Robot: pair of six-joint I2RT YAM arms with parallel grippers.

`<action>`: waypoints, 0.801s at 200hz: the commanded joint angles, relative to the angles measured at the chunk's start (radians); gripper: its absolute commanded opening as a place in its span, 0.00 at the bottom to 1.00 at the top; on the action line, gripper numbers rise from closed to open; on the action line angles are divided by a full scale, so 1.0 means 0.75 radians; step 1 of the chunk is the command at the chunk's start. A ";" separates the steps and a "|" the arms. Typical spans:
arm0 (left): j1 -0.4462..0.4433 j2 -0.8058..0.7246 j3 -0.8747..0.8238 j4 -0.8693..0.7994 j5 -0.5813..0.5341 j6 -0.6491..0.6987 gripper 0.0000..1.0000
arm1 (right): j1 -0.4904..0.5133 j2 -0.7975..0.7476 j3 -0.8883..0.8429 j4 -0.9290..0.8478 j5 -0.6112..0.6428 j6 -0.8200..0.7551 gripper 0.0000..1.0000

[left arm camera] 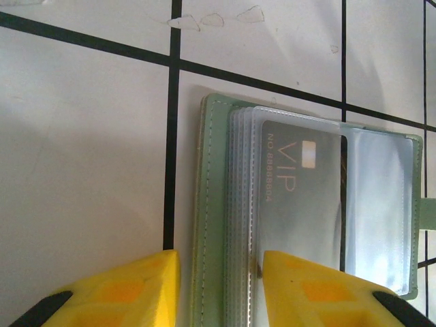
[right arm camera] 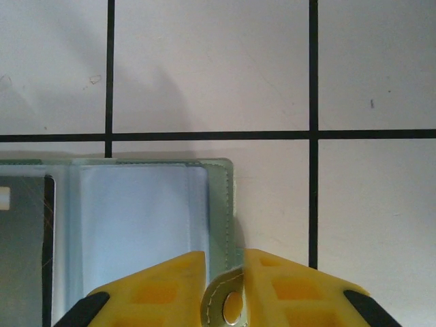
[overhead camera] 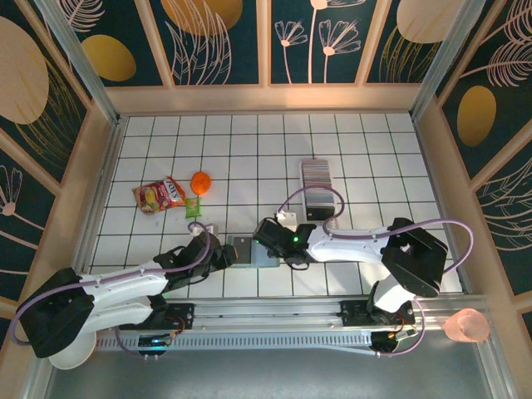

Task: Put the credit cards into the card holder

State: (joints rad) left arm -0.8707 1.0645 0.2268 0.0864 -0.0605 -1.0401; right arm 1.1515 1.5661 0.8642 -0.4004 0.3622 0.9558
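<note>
Card holder (left arm camera: 306,204): light, floppy. Left gripper (left arm camera: 221,289) jaws straddle spine edge; right gripper (right arm camera: 225,293) jaws pinch clasp tab (right arm camera: 228,303). Credit cards (overhead camera: 317,173): thin, stiff, slippery.

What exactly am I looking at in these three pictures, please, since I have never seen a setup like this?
These are two robot arms bolted at the near edge of a tiled table. The overhead picture comes from a fixed camera above and behind them; the other two come from cameras on each wrist, so the yellow fingers at the bottom belong to that arm. Between the arms lies an open green card holder with a grey VIP card in one sleeve. The left tool straddles the holder's left edge and sleeves; the right tool is shut on its clasp tab. Farther back stands a clear tray with a row of cards, plus a snack packet and an orange object.
</note>
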 commanded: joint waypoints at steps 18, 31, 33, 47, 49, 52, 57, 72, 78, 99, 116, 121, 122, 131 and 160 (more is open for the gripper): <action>-0.004 0.013 0.025 0.014 0.012 0.016 0.37 | -0.010 -0.061 -0.021 -0.071 0.075 0.054 0.20; -0.002 0.016 0.027 0.012 0.010 0.016 0.37 | -0.010 -0.077 -0.030 -0.071 0.079 0.063 0.18; -0.003 0.016 0.027 0.012 0.009 0.016 0.37 | -0.010 -0.079 -0.031 -0.071 0.082 0.062 0.18; -0.002 0.019 0.029 0.009 0.011 0.016 0.37 | -0.009 -0.095 -0.041 -0.070 0.087 0.066 0.17; -0.003 0.019 0.029 0.010 0.009 0.016 0.37 | -0.010 -0.096 -0.042 -0.070 0.088 0.066 0.17; -0.002 0.018 0.029 0.010 0.009 0.016 0.37 | -0.011 -0.099 -0.043 -0.071 0.089 0.067 0.17; -0.002 0.018 0.029 0.010 0.010 0.016 0.37 | -0.010 -0.105 -0.044 -0.076 0.093 0.070 0.17; -0.002 0.019 0.027 0.011 0.009 0.015 0.37 | -0.013 -0.113 -0.048 -0.076 0.099 0.072 0.17; -0.002 0.021 0.026 0.009 0.010 0.015 0.37 | -0.013 -0.115 -0.049 -0.071 0.100 0.071 0.16; -0.004 0.028 0.025 0.013 0.011 0.013 0.37 | -0.016 -0.118 -0.057 -0.059 0.094 0.072 0.13; -0.004 0.036 0.029 0.014 0.017 0.014 0.37 | -0.018 -0.119 -0.069 -0.048 0.092 0.076 0.08; -0.001 0.037 0.029 0.016 0.016 0.014 0.37 | -0.018 -0.120 -0.073 -0.044 0.086 0.077 0.08; -0.002 0.037 0.029 0.016 0.016 0.013 0.37 | -0.019 -0.119 -0.073 -0.044 0.086 0.077 0.08; -0.003 0.039 0.031 0.016 0.019 0.013 0.37 | -0.021 -0.119 -0.080 -0.040 0.083 0.078 0.07; -0.003 0.045 0.035 0.017 0.020 0.015 0.38 | -0.024 -0.127 -0.099 -0.039 0.083 0.088 0.02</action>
State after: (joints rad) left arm -0.8707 1.0794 0.2371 0.0853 -0.0605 -1.0401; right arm 1.1416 1.4963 0.8146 -0.4225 0.3931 1.0004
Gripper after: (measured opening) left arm 0.376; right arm 0.050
